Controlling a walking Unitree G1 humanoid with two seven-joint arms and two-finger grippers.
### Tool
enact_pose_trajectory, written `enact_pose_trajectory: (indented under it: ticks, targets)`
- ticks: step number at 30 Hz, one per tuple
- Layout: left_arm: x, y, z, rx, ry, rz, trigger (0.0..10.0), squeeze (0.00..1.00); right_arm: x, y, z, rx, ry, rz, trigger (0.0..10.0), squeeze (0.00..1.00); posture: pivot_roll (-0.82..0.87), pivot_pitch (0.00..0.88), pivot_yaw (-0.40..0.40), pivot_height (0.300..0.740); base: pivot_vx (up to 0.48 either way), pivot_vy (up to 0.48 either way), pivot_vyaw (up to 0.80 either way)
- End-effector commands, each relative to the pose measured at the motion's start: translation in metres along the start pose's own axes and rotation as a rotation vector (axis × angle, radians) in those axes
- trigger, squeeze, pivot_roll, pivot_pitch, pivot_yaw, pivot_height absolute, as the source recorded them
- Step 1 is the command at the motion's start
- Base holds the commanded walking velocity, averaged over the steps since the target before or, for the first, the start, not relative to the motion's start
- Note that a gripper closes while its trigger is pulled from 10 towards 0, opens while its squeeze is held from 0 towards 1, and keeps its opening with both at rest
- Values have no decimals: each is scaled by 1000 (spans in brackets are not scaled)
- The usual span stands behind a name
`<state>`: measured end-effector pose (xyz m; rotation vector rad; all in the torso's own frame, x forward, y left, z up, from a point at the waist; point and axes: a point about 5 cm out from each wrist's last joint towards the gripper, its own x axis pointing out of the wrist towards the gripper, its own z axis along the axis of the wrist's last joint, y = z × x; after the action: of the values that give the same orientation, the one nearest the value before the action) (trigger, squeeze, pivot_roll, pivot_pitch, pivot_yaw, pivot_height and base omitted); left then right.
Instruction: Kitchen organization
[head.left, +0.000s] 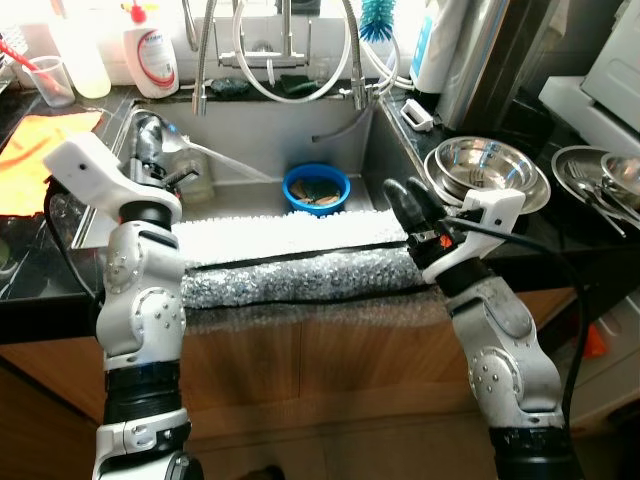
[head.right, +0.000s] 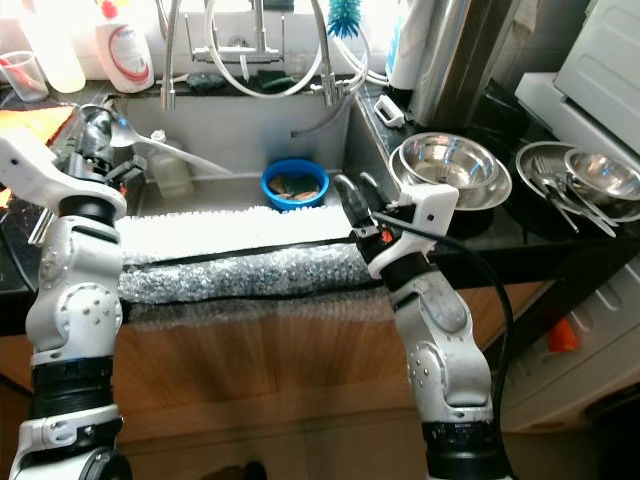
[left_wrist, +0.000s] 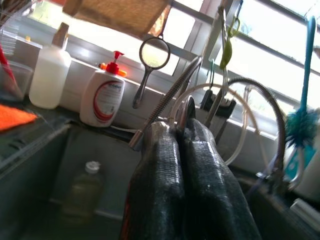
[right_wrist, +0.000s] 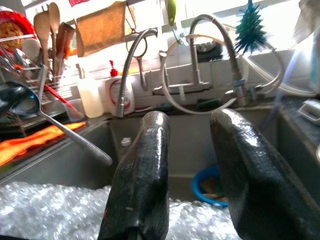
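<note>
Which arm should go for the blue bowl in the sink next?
Right, probably. The right gripper is open and hovers at the sink's front edge, close to the blue bowl. The left gripper is shut on a ladle, over by the sink's left wall.

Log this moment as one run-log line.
left gripper: shut on ladle, over sink | right gripper: open, empty | blue bowl: in sink

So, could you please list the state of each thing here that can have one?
Left gripper: shut on the ladle, raised over the sink's left edge.
Right gripper: open, empty.
Blue bowl: upright in the sink, scraps inside.
Steel bowls: stacked upright on the counter.
Soap bottle: upright.
</note>
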<state>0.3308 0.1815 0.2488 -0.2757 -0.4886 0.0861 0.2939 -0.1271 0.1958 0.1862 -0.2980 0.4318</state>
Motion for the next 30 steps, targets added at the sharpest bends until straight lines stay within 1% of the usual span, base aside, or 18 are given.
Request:
enact_pose_trajectory:
  ticks: [1, 3, 6, 7, 8, 12, 13, 17, 22, 25, 28, 30]
  targets:
    - [2, -9, -5, 144, -12, -55, 10000, 0, -4, 3, 2, -58, -15, -23, 10000, 0, -38, 43, -24, 740, 0, 0, 0]
    - [2, -13, -10, 230, -7, -93, 10000, 0, -9, 3, -3, -72, 0, -44, 10000, 0, -38, 38, -20, 740, 0, 0, 0]
    - [1, -16, -19, 293, 18, -124, 10000, 0, -16, 3, -10, -77, 19, -73, 10000, 0, -35, 33, -14, 740, 0, 0, 0]
    - [2, -14, -28, 352, 50, -132, 10000, 0, -20, 4, -13, -86, 20, -97, 10000, 0, -35, 32, -14, 740, 0, 0, 0]
    - [2, -14, -29, 361, 52, -132, 10000, 0, -21, 4, -13, -89, 19, -100, 10000, 0, -33, 32, -12, 740, 0, 0, 0]
    - [2, -14, -41, 407, 115, -151, 10000, 0, -22, 8, -14, -92, 16, -96, 10000, 0, -29, 26, -9, 740, 0, 0, 0]
    - [3, -14, -47, 403, 154, -145, 10000, 0, -23, 9, -16, -91, 18, -101, 10000, 0, -27, 22, -8, 740, 0, 0, 0]
    - [5, -15, -51, 371, 197, -126, 10000, 0, -24, 8, -17, -76, 15, -118, 10000, 0, -24, 16, -5, 740, 0, 0, 0]
    - [7, -19, -57, 378, 242, -152, 10000, 0, -24, 8, -17, -70, 13, -125, 10000, 0, -30, 17, -2, 740, 0, 0, 0]
    - [6, -20, -59, 381, 254, -154, 10000, 0, -25, 7, -17, -71, 15, -129, 10000, 0, -27, 19, -3, 740, 0, 0, 0]
    - [6, -20, -62, 373, 285, -156, 10000, 0, -25, 5, -18, -70, 22, -141, 10000, 0, -28, 31, -4, 740, 0, 0, 0]
    - [6, -20, -62, 373, 285, -156, 10000, 0, -25, 5, -18, -70, 22, -141, 10000, 0, -28, 31, -4, 740, 0, 0, 0]
